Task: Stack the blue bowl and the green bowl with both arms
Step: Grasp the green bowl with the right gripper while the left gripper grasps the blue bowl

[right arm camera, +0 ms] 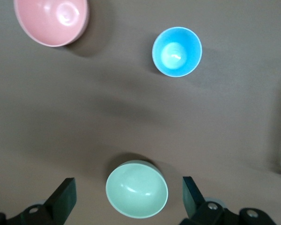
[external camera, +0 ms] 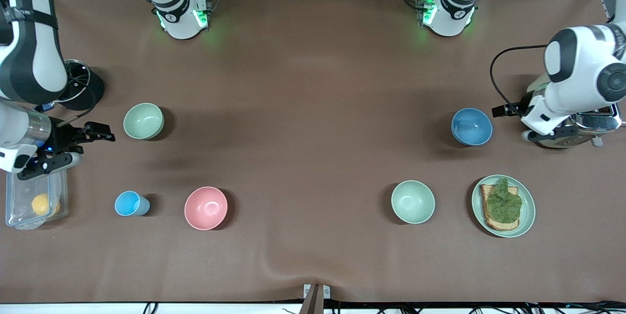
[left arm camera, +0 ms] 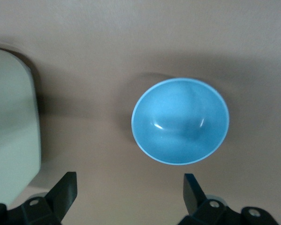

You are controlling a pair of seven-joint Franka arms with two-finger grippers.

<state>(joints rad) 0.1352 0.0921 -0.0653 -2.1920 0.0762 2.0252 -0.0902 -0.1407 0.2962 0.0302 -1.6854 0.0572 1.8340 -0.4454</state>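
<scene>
A brown table is carrying everything. The blue bowl [external camera: 471, 126] is sitting near the left gripper [external camera: 530, 123], the green bowl [external camera: 143, 121] near the right gripper [external camera: 78, 145]; both grippers are gaping wide, empty. Both bowls are looking light, rigid, smooth; pinching a rim wall seems best.

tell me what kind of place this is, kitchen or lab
Most likely a robotics lab set up as a mock kitchen: two robot arm bases bolted along a brown-covered table, cables and power strips at its edge, and staged tableware such as the blue bowl, the green bowl and a plate of toast.
</scene>
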